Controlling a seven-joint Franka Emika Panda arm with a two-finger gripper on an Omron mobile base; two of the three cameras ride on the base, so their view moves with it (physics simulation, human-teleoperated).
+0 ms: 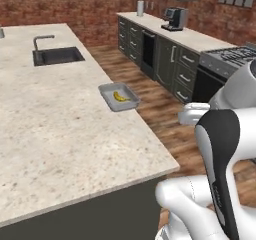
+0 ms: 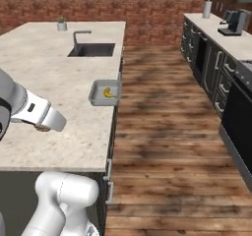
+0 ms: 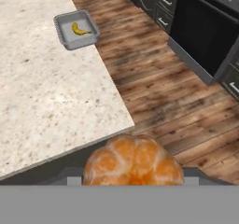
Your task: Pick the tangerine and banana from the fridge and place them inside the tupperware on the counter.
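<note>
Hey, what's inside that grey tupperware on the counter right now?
The banana lies inside the tupperware, toward one side. The rest of its floor is bare; no tangerine in it. The strip behind the near rim is hidden.

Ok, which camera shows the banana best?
The hand view: the banana lies unobstructed in the tupperware, seen from above. Both base views show it smaller and farther off, still inside the tray.

lighting even and bright throughout, no glare. soft shadows on the wooden floor (image 2: pixel 162 77) well beyond the pincer (image 3: pixel 133 181). rendering slightly soft; tangerine (image 3: pixel 133 164) at the pincer looks blurred, coarse-textured.
</note>
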